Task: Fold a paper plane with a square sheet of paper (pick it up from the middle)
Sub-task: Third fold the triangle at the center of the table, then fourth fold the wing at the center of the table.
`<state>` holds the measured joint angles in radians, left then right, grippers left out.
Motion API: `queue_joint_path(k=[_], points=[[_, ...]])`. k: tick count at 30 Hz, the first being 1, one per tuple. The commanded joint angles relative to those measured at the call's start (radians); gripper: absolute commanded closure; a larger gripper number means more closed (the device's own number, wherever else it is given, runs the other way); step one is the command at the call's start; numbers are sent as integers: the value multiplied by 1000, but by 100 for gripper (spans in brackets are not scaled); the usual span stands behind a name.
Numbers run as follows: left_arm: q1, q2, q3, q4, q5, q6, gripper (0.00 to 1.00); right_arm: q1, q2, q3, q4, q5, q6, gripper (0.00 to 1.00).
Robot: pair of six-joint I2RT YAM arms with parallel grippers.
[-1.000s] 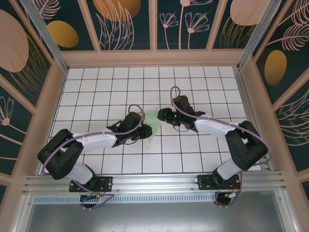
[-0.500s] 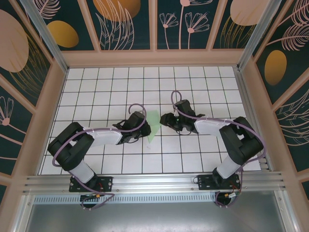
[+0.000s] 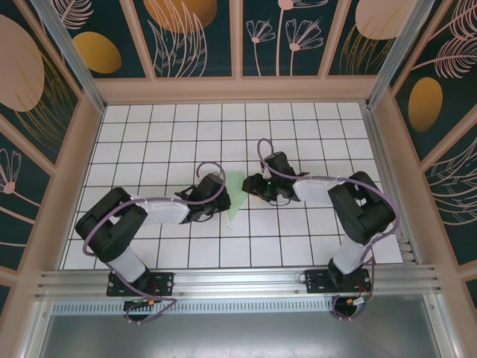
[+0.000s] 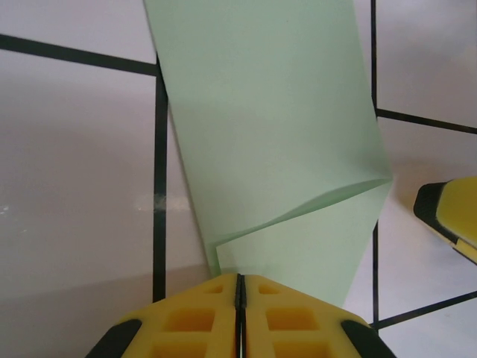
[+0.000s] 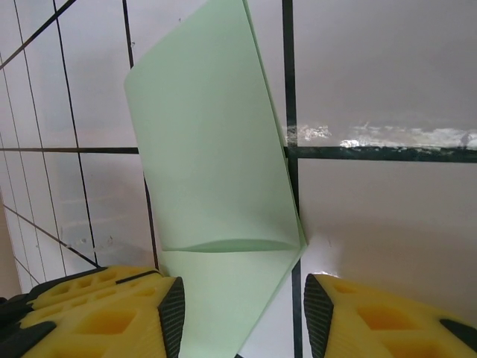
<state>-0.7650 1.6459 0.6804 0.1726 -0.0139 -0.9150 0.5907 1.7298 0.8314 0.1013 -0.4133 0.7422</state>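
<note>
Sheet of paper (image 4: 268,112), half-folded on tabletop (image 3: 149,134): left end effector (image 4: 240,298) clenches one folded edge, likely anchoring it; right end effector (image 5: 242,309), released, straddles the other end.

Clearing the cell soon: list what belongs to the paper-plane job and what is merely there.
Job: square sheet of paper, partly folded; left gripper, shut, tips at its fold; right gripper, open, straddling the sheet.
Merely there: white tiled table; patterned walls; metal rail at the near edge.
</note>
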Motion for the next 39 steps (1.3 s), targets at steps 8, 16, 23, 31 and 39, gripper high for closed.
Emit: queue_joint_path(k=[8, 16, 23, 31, 39], points=[[1, 14, -25, -33, -38, -19, 88, 13, 56, 59, -20, -15, -2, 52], [0, 22, -27, -28, -31, -20, 88, 20, 73, 77, -19, -33, 0, 53], [0, 23, -25, -32, -30, -18, 88, 24, 51, 52, 22, -102, -1, 55], [0, 19, -25, -36, -27, -13, 88, 24, 72, 37, 54, -177, -34, 63], [0, 11, -27, -41, -24, -2, 87, 0, 140, 80, 31, -256, -146, 70]])
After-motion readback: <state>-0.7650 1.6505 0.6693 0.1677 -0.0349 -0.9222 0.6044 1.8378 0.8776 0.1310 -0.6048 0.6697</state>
